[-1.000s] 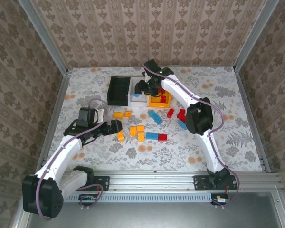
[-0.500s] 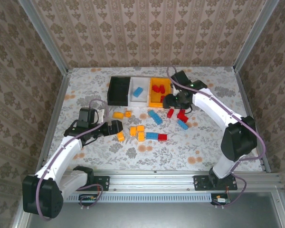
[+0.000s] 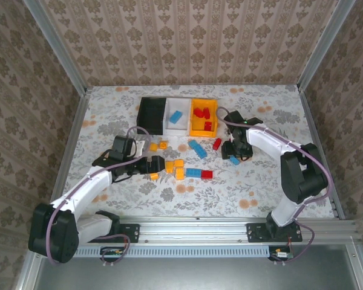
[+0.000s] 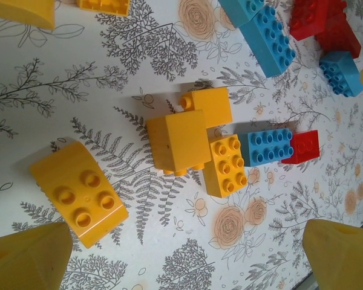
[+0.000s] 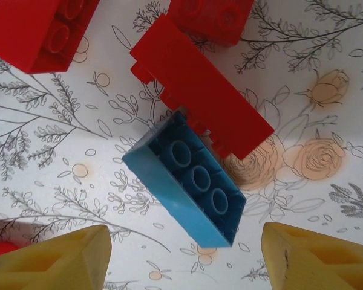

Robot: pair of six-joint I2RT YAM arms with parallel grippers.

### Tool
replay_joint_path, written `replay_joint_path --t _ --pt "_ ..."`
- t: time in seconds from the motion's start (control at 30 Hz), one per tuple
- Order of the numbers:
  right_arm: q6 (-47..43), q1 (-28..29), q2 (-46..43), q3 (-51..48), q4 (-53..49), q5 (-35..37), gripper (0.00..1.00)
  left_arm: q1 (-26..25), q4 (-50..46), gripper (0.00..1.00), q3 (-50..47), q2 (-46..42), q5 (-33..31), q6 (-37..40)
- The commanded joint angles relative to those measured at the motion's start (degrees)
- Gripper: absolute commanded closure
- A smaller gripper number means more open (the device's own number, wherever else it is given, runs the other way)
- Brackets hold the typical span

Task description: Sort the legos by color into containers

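Three containers stand in a row at the back: black (image 3: 143, 115), white (image 3: 173, 127) with one blue lego (image 3: 176, 116), orange (image 3: 197, 128) with red legos (image 3: 201, 113). Loose yellow (image 3: 179, 168), blue (image 3: 197, 148) and red (image 3: 206, 174) legos lie mid-table. My left gripper (image 3: 156, 164) (image 4: 184, 266) hangs open just short of a cluster of yellow legos (image 4: 178, 142), a larger yellow one (image 4: 78, 192) to its left. My right gripper (image 3: 235, 152) (image 5: 184, 260) is open over an upturned blue lego (image 5: 187, 181) that leans against a red one (image 5: 199, 84).
More red legos (image 5: 39, 30) lie close behind the blue one. A blue-and-red joined pair (image 4: 281, 147) sits right of the yellow cluster. Metal-framed walls (image 3: 72, 127) enclose the floral table on three sides.
My right arm swung away from the bins and came down over the blue and red legos at the right. My left gripper slid right toward the yellow cluster.
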Motion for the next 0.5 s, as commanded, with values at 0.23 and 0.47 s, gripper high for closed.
replay_joint_path --t 0.23,0.47 --pt "-0.3 0.3 5.5 -1.2 3.1 0.1 0.38 -0.1 -0.6 0.0 1.5 -0.3 -0.2 0.0" --pt "0.2 0.2 6.7 -1.3 3.7 -0.9 0.55 -0.1 -0.6 0.0 1.3 -0.1 -0.3 0.2"
